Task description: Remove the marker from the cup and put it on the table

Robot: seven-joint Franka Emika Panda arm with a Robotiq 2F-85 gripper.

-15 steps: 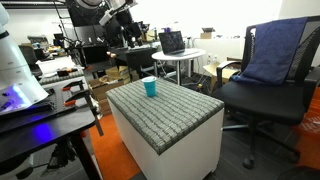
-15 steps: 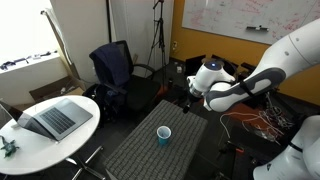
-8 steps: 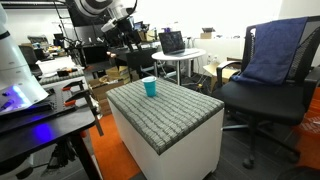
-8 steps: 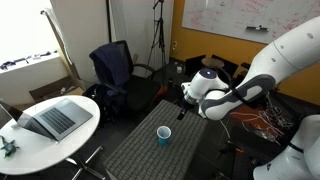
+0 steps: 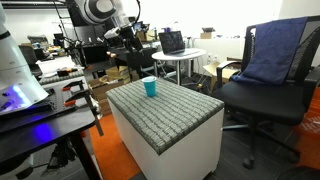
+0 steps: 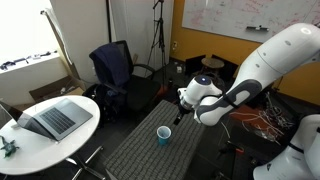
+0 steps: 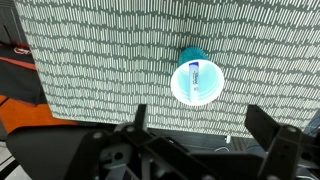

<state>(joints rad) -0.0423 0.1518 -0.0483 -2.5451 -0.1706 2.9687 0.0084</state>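
Small teal-blue round cup [image 7: 197, 82], marker [image 7: 196, 72] inside, standing on the grey woven table top [image 7: 90, 60]. It lies at 12 o'clock of the black gripper [image 7: 202, 120], whose fingers are spread apart and hold nothing.

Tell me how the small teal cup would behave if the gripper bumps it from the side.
The cup looks tiny beside the table, so it is probably light and could tip at a slight nudge. The table has a rough-looking woven top, which may catch the base rather than let it slide. Being round, the cup might roll once toppled.
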